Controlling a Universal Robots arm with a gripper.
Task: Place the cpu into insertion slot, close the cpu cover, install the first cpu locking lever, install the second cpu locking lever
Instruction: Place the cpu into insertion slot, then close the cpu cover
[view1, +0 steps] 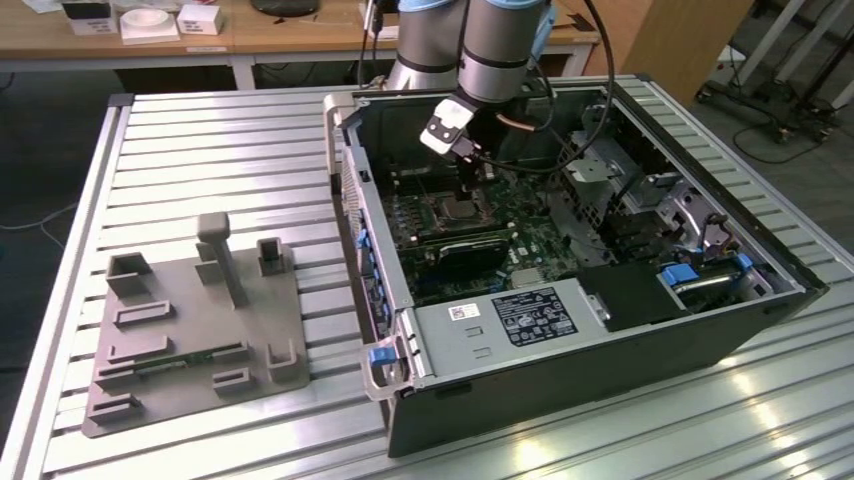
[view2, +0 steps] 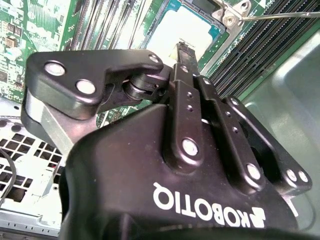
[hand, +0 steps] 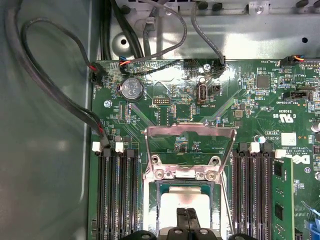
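Cpu (hand: 170, 205) seated in insertion slot (hand: 150, 205) | cpu cover (hand: 190, 131) raised | end effector (hand: 187, 214) fingers together

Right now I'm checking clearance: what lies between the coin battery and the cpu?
In the first wrist view, the open cpu cover lies between the coin battery and the cpu.

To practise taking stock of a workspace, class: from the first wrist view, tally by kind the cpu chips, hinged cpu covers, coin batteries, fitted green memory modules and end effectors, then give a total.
cpu: 1
cpu cover: 1
coin battery: 1
green memory module: 1
end effector: 1
Total: 5
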